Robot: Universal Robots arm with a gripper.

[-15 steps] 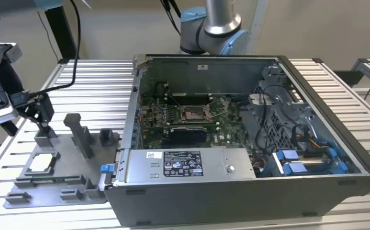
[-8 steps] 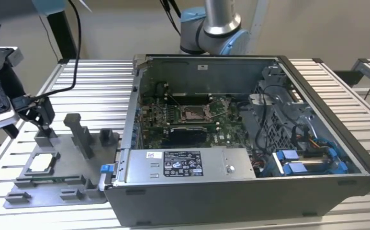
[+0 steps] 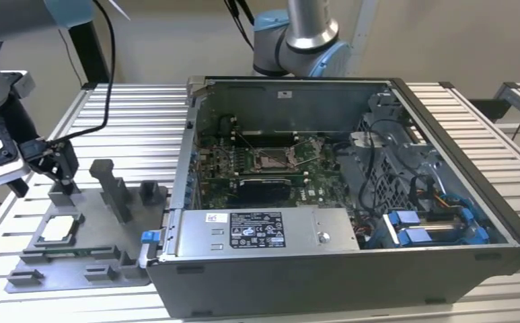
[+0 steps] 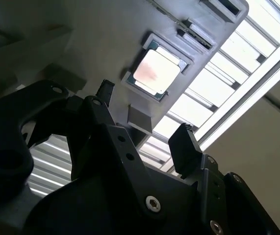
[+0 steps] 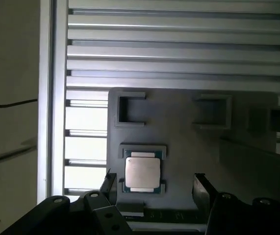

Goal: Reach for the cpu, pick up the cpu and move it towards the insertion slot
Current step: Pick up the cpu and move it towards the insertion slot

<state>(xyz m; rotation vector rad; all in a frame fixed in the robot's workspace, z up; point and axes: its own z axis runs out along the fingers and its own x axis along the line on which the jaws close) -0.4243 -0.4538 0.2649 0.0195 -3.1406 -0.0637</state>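
I am the black gripper [image 3: 49, 178] of the arm. I hang over the flat grey plastic tray [image 3: 80, 272] at the exterior view's left. My two black fingers [image 5: 109, 185] are spread wide apart and hold nothing.

The cpu [image 3: 58, 229] is a small thin square chip with a pale silvery top and a green rim. It lies flat in its own square nest in the tray. It is under me and we are apart. In both wrist views I see the cpu [image 5: 142, 172] just past my fingertips, and it sits nearer one finger than the other.

Tall grey plastic blocks [image 3: 114, 192] stand up from the tray, just beside me. The tray rests on a table [image 3: 134, 121] made of long silver metal slats.

The big open grey metal computer case [image 3: 331, 282] stands on the table just beside the tray, toward the exterior view's right. Inside it, on the green board, is the insertion slot [image 3: 273, 158], a square with a shiny metal frame and a dark middle. The slot is well apart from me and from the cpu.
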